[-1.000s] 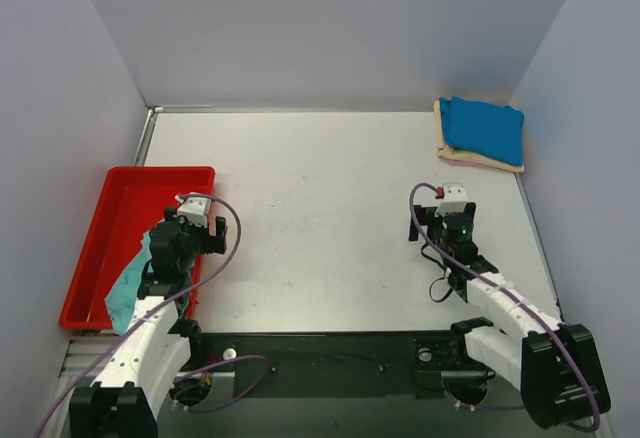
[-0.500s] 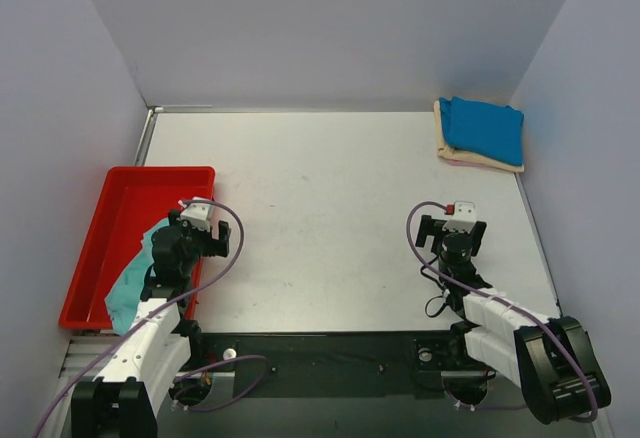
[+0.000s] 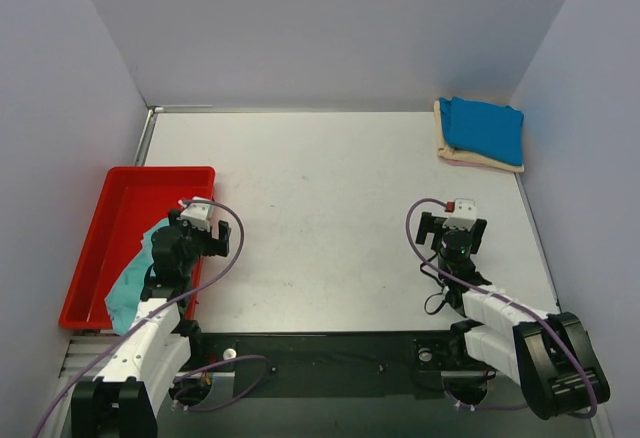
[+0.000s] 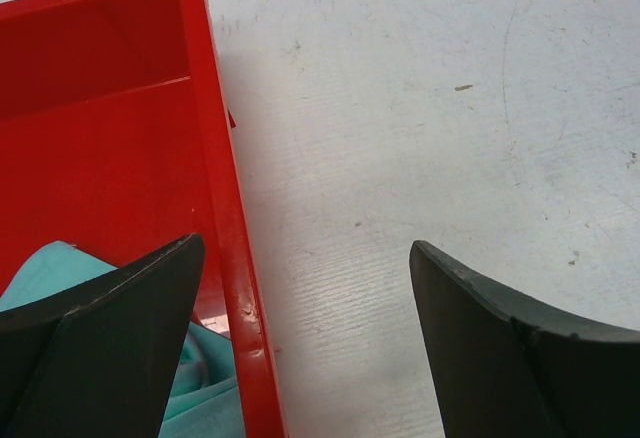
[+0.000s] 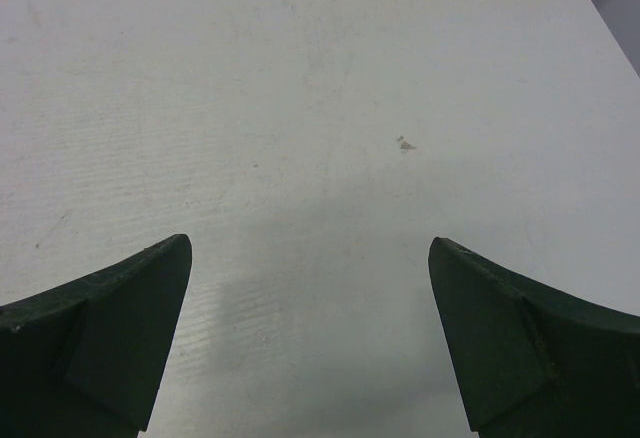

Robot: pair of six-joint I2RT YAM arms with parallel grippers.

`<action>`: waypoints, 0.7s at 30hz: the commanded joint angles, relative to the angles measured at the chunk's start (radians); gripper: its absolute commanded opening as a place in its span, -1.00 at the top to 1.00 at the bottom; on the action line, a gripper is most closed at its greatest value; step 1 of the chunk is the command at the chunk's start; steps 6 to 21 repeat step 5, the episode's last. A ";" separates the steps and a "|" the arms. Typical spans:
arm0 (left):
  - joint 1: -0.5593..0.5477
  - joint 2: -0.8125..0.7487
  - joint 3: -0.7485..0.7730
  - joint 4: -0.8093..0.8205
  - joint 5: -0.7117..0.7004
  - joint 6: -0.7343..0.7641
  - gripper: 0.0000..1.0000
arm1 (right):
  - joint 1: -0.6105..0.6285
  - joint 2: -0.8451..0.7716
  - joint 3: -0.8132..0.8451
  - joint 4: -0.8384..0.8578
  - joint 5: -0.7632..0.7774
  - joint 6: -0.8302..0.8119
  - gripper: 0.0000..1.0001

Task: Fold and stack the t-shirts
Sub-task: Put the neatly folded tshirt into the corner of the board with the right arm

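A folded deep blue t-shirt (image 3: 484,128) lies on a folded cream-beige t-shirt (image 3: 470,156) at the table's far right corner. A crumpled teal-aqua t-shirt (image 3: 135,276) lies in the near end of the red tray (image 3: 130,183); it also shows in the left wrist view (image 4: 60,263). My left gripper (image 3: 192,233) is open and empty, straddling the tray's right wall (image 4: 225,208) low over it. My right gripper (image 3: 452,230) is open and empty, low over bare table (image 5: 320,158) at the right.
Grey walls close in the table on the left, back and right. The tray sits at the left edge. A black strip with the arm bases (image 3: 330,353) runs along the near edge.
My right gripper drew back toward its base and turned to face straight ahead. My left gripper stayed in place over the tray's right wall. The shirts have not moved.
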 commanded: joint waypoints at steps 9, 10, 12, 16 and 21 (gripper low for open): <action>0.006 0.000 0.018 0.017 0.051 0.017 -0.89 | 0.006 0.019 0.056 0.037 0.012 0.011 -1.00; 0.006 0.000 0.018 0.017 0.051 0.017 -0.89 | 0.006 0.019 0.056 0.037 0.012 0.011 -1.00; 0.006 0.000 0.018 0.017 0.051 0.017 -0.89 | 0.006 0.019 0.056 0.037 0.012 0.011 -1.00; 0.006 0.000 0.018 0.017 0.051 0.017 -0.89 | 0.006 0.019 0.056 0.037 0.012 0.011 -1.00; 0.006 0.000 0.018 0.017 0.051 0.017 -0.89 | 0.006 0.019 0.056 0.037 0.012 0.011 -1.00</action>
